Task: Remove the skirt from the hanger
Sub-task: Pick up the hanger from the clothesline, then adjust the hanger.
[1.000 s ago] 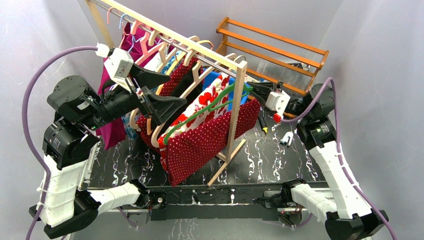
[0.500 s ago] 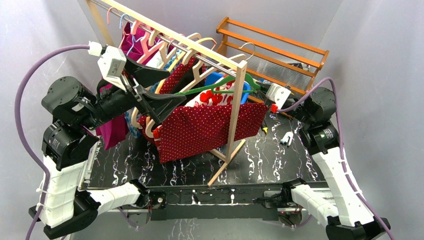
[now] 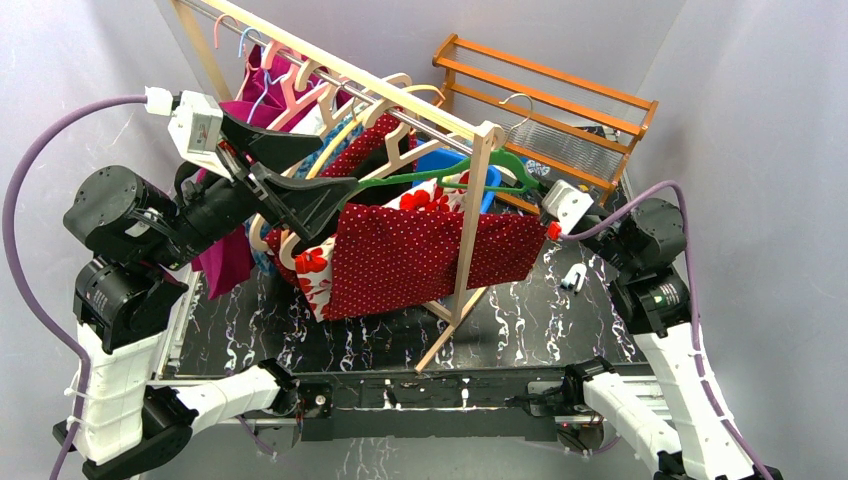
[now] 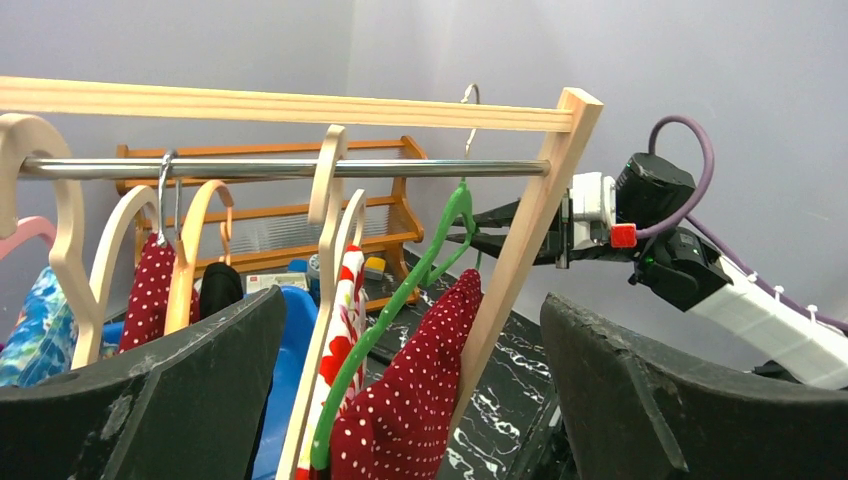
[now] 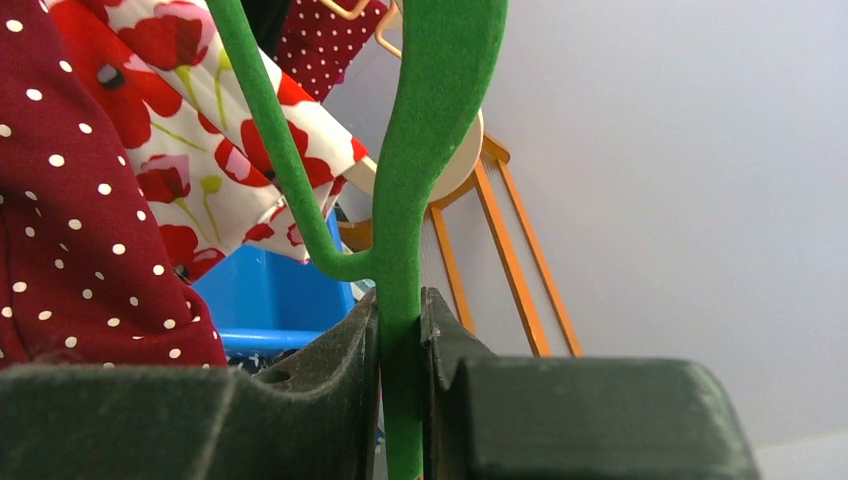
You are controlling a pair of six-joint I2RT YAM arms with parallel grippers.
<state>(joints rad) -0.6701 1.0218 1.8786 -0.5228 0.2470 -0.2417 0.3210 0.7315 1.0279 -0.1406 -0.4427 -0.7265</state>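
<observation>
1. My right gripper [image 5: 400, 330] was nearly shut, its two fingers clamped on the thin green hanger [image 5: 440, 90] with no gap either side.
2. The skirt [image 3: 420, 255], dark red with white dots, hung from that hanger in a broad sheet behind the rack's near end post.
3. From above, the skirt lay below and to the left of my right gripper, its right edge just beside my fingers. In my right wrist view it filled the left side, apart from my fingers.
4. My left gripper [image 3: 335, 167] stood wide open and held nothing.
5. It hovered by the skirt's upper left corner. I could not tell from above whether the lower finger touched the cloth.
6. In my left wrist view the skirt hung ahead, between my spread left fingers [image 4: 160, 400], touching neither.
7. The hanger's wire hook [image 4: 468, 95] showed above the rack's top beam.
</observation>
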